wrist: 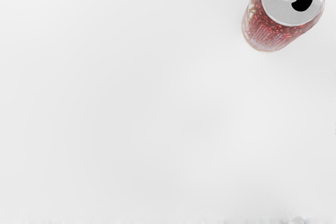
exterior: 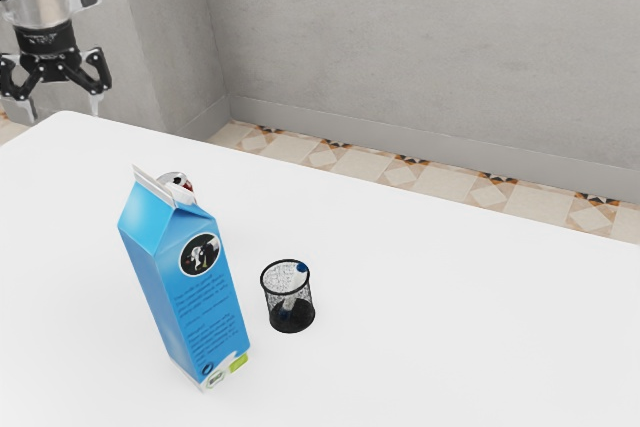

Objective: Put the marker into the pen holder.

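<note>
Marker point(exterior: 291, 300) leans in holder point(exterior: 294, 324), far from fingers point(exterior: 96, 103).

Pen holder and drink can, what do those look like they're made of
The pen holder looks like black mesh, probably painted metal: its fine grid is see-through, though plastic isn't ruled out. The can looks like metal, likely aluminium, with a silvery top, pull tab and printed red side.

A blue carton point(exterior: 190, 292) and red can point(wrist: 270, 31) stand upright.
</note>
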Available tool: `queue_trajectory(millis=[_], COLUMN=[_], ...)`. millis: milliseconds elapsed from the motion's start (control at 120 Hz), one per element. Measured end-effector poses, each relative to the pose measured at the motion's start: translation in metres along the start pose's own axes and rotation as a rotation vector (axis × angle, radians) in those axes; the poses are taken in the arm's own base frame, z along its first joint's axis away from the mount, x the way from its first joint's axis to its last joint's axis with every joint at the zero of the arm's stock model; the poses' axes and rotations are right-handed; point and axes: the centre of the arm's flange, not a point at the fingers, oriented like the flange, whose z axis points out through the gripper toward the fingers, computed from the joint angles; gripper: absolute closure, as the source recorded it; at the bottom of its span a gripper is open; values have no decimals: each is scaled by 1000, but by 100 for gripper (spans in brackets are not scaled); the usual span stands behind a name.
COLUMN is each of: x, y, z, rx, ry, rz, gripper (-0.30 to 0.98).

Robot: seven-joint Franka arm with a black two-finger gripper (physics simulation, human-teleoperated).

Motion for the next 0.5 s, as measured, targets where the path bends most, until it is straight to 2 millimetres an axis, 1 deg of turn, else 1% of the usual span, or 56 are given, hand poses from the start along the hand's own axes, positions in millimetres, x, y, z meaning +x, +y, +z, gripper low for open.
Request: queue_trajectory(millis=[92,142,308,383,500], x=[-29,-37,-40,-38,-35], y=[50,65,80,86,89], z=[7,12,34,35,35], rx=[7,4,-2,-7,-14], ry=[-2,-5,-14,-5,8], rz=[156,207,290,317,346], gripper=[1,1,0,0,0])
